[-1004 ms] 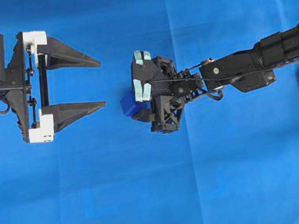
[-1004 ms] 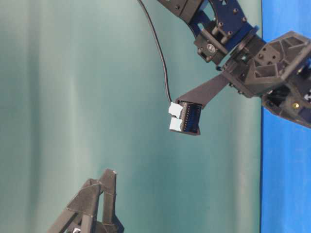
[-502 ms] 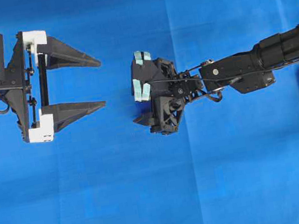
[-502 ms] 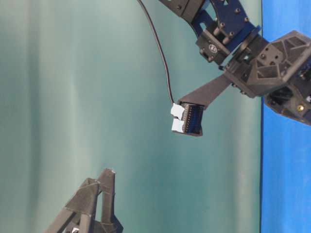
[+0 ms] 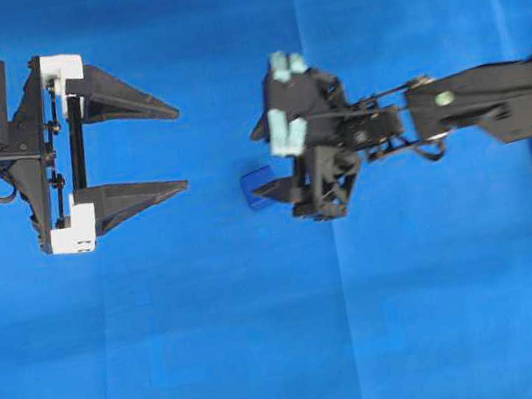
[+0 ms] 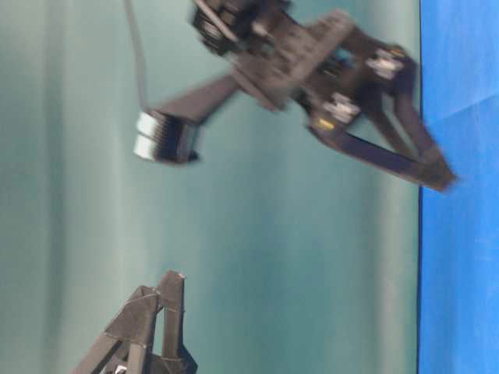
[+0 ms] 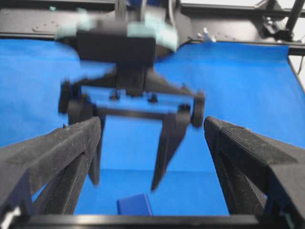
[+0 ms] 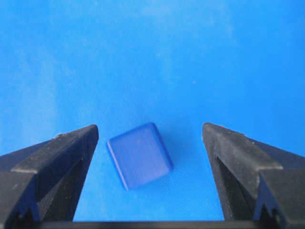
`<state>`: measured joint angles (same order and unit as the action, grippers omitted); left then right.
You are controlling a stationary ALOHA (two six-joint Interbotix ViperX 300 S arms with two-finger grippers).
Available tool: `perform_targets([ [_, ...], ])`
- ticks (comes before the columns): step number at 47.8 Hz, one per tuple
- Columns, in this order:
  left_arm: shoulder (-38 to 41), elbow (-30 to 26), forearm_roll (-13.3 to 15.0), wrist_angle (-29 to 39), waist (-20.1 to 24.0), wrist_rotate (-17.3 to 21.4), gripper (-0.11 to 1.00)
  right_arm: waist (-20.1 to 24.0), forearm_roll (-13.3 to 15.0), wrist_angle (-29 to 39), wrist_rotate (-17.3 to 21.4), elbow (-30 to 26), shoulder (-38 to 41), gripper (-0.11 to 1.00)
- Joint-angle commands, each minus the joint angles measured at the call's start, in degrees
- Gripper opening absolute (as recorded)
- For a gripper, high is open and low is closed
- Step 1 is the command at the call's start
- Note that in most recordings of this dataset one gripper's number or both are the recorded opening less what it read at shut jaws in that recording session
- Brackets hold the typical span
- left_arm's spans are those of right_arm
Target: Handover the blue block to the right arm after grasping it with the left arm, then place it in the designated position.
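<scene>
Since a second ago my right gripper [image 5: 266, 164] has let go of the blue block [image 5: 256, 183] and pulled back toward 3 o'clock in the overhead view, lifting off the blue cloth [image 5: 271, 361]. From my right wrist camera, nearest me, the two black fingers [image 8: 52, 160] stand spread wide with the block [image 8: 139, 155] lying free on the cloth between them, touching neither, turned a little askew. In the table-level view the right gripper [image 6: 437, 175] is blurred, tilted with its fingertips toward the cloth; whether they clear it I can only guess from that view. Farther off, at 9 o'clock overhead, my left gripper [image 5: 179, 144] with its white brackets [image 5: 58, 70] lies level, fingers spread wide and holding nothing, well apart from the block. Its own camera shows the block [image 7: 135, 205] low between its fingers.
</scene>
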<state>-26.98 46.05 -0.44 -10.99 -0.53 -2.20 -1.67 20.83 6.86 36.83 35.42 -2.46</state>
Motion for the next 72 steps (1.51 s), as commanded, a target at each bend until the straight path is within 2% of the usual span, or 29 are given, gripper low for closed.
perform_targets([
  [1, -0.70, -1.58, -0.09, -0.62, 0.09, 0.09, 0.93, 0.18, 0.44, 2.11, 0.09, 0.35, -5.71, 0.78],
  [12, -0.79, -1.76, -0.09, -0.53, 0.09, 0.09, 0.93, 0.18, 1.14, 9.14, 0.09, 2.29, -16.52, 0.78],
  [21, -0.79, -1.85, -0.09, -0.62, 0.09, 0.09, 0.93, 0.18, 1.67, 12.04, 0.09, 4.39, -23.82, 0.78],
  [35, -0.70, -2.20, 0.00, -0.62, 0.09, 0.00, 0.93, 0.26, 1.67, 12.66, 0.00, 8.00, -32.87, 0.78],
  [42, -0.70, -2.29, -0.09, -0.62, 0.09, 0.00, 0.93, 0.26, 1.76, 12.66, 0.09, 8.61, -34.63, 0.78],
  [60, -0.70, -2.29, -0.09, -0.62, 0.09, 0.00, 0.93, 0.26, 3.34, 9.05, 0.09, 8.79, -34.80, 0.77],
  [72, -0.70, -2.29, -0.09, -0.62, 0.09, 0.00, 0.93, 0.26, 7.03, 1.32, 0.00, 10.63, -37.88, 0.77],
])
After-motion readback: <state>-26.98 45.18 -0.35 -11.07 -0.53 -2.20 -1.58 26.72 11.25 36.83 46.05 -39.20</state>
